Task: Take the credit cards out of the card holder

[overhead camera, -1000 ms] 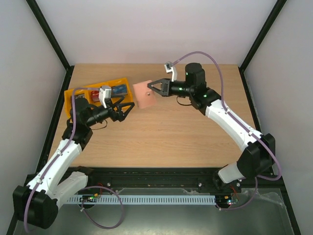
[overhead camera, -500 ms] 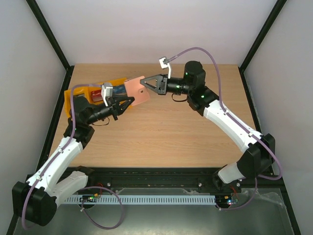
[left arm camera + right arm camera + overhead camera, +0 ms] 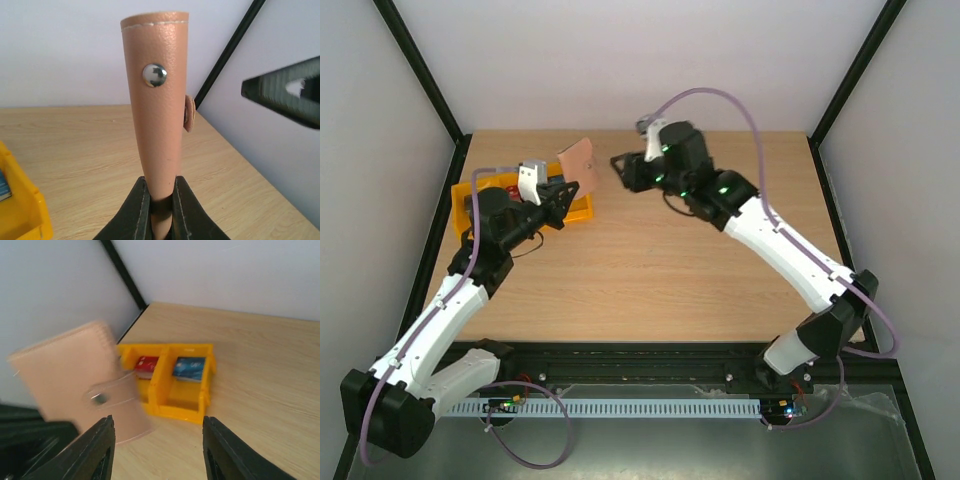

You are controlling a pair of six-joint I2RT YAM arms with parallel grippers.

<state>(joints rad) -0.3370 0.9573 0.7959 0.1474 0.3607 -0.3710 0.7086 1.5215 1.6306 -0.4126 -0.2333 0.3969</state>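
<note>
While the left gripper (image 3: 159,202) pinches the card holder (image 3: 157,115) by its lower edge, jaws pressed onto the tan leather, the holder stands upright in the air above the yellow tray (image 3: 582,208), over the end nearest the right arm; the right gripper (image 3: 619,168) hangs just past that end, jaws spread, clear of the holder; a red card (image 3: 146,365) and a blue card (image 3: 189,367) lie in neighbouring tray compartments.

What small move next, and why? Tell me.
Probably the right gripper moves in and closes on the card holder: the left jaws pinch it upright, the right jaws stand open and apart, and a red card and a blue card lie in the yellow tray.
</note>
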